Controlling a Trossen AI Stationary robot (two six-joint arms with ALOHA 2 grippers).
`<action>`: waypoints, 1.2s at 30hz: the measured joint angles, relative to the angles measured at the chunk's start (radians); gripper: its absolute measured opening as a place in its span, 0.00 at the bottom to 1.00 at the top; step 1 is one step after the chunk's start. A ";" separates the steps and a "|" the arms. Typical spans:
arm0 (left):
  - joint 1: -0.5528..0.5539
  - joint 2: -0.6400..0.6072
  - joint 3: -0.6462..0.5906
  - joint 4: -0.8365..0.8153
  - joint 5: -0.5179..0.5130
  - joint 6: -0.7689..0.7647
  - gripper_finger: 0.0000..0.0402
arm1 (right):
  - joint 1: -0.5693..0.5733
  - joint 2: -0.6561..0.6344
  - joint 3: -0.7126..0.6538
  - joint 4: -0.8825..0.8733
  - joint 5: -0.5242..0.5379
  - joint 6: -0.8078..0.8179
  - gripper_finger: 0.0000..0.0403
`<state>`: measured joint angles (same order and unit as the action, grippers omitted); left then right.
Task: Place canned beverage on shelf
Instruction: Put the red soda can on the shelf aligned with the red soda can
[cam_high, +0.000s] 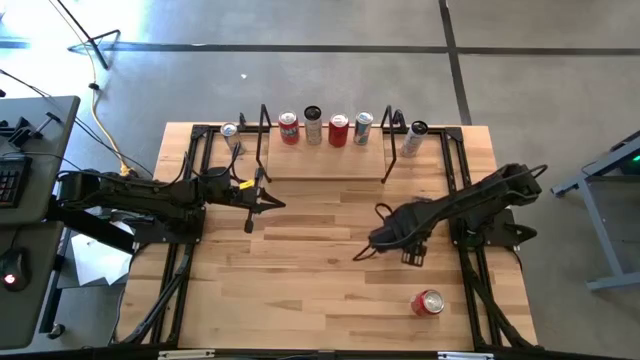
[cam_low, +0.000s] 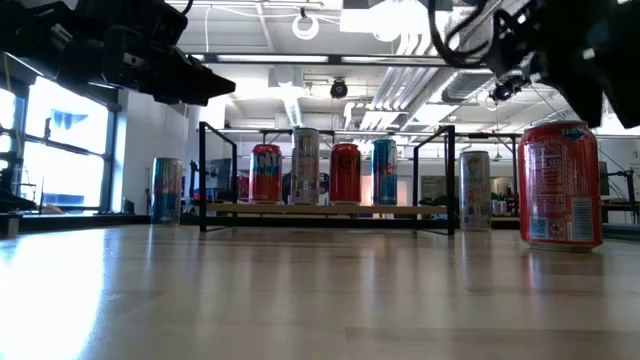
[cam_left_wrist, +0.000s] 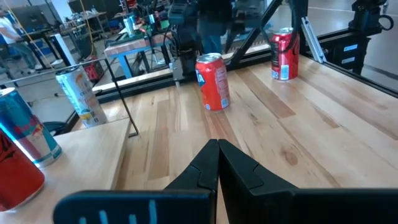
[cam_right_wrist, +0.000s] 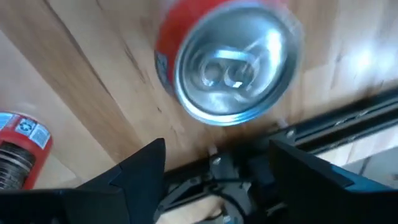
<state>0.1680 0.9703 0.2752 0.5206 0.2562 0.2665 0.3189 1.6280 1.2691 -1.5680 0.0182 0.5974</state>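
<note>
The table (cam_high: 300, 280) is a big wood top that fills the middle of the high view. The shelf (cam_high: 325, 162) sits at the top middle, a low board with black wire ends. Four cans stand on it in a row, and one more can stands just past each end.

My right arm reaches in from the right side. My right gripper (cam_high: 419, 232) is near the middle of the table, with its fingers wide apart and nothing in them. My left gripper (cam_high: 262, 198) waits left of the middle, with its fingers pressed together.

The red can (cam_high: 428, 302) I want stands under my right gripper, which hides it in the high view. It is not on the shelf. In my right wrist view I look down on its shiny top.

I think it is smooth, round and slippery. If it is full it is heavy, and its thin sides can dent. I should hold it around the middle, from two sides, and not squeeze hard.
</note>
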 joint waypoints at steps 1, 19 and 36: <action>0.000 0.000 0.000 0.000 0.000 -0.002 0.00 | 0.002 0.000 -0.016 0.002 -0.012 0.008 0.63; -0.035 0.000 -0.001 0.001 -0.003 -0.003 0.00 | 0.025 0.000 -0.156 0.388 0.044 0.086 0.05; -0.039 0.000 -0.002 0.000 -0.006 -0.028 0.00 | 0.041 -0.001 -0.088 0.047 0.005 0.213 0.00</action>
<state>0.1295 0.9703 0.2737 0.5201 0.2502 0.2387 0.3599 1.6268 1.1807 -1.5211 0.0231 0.8104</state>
